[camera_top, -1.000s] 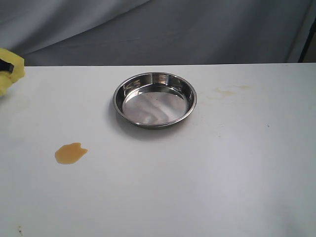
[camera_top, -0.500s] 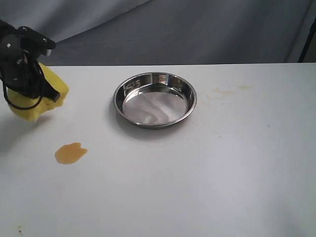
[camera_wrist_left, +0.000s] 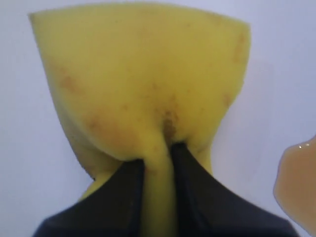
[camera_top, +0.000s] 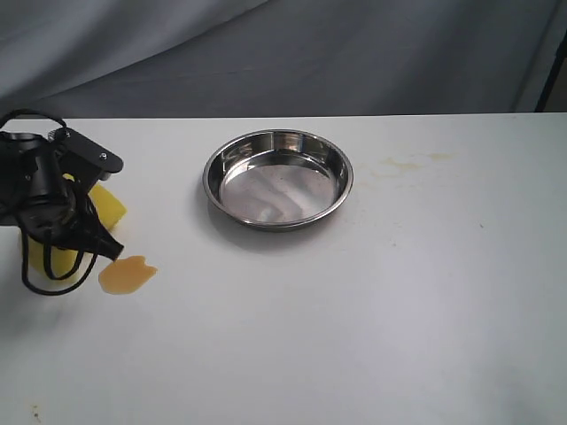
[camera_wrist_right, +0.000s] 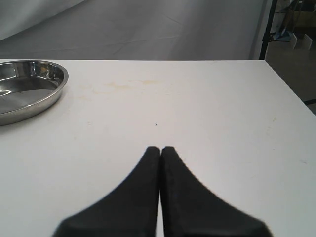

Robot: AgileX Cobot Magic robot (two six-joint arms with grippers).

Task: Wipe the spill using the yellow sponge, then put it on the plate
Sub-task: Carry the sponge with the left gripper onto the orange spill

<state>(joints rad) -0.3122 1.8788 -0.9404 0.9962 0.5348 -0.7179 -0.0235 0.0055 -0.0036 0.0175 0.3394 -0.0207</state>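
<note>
The yellow sponge (camera_top: 108, 206) is pinched in my left gripper (camera_top: 78, 232) at the table's left side, low over the surface. In the left wrist view the sponge (camera_wrist_left: 143, 84) bulges past the black fingers (camera_wrist_left: 123, 192), which squeeze a thin strip of foam. The amber spill (camera_top: 127, 274) lies just right of and in front of the gripper; its edge shows as the puddle (camera_wrist_left: 298, 187) beside the sponge, apart from it. The steel plate (camera_top: 278, 144) stands empty at mid-table. My right gripper (camera_wrist_right: 160, 149) is shut on nothing, out of the exterior view.
A faint pale yellowish stain (camera_top: 407, 163) marks the table right of the plate, also seen as the stain (camera_wrist_right: 123, 85) in the right wrist view. The plate's rim (camera_wrist_right: 54, 91) sits off to one side of the right gripper. A grey cloth hangs behind the table.
My left arm has come in from the far left edge and dropped down and forward with the sponge, ending right beside the spill. The plate and the spill have not moved.
</note>
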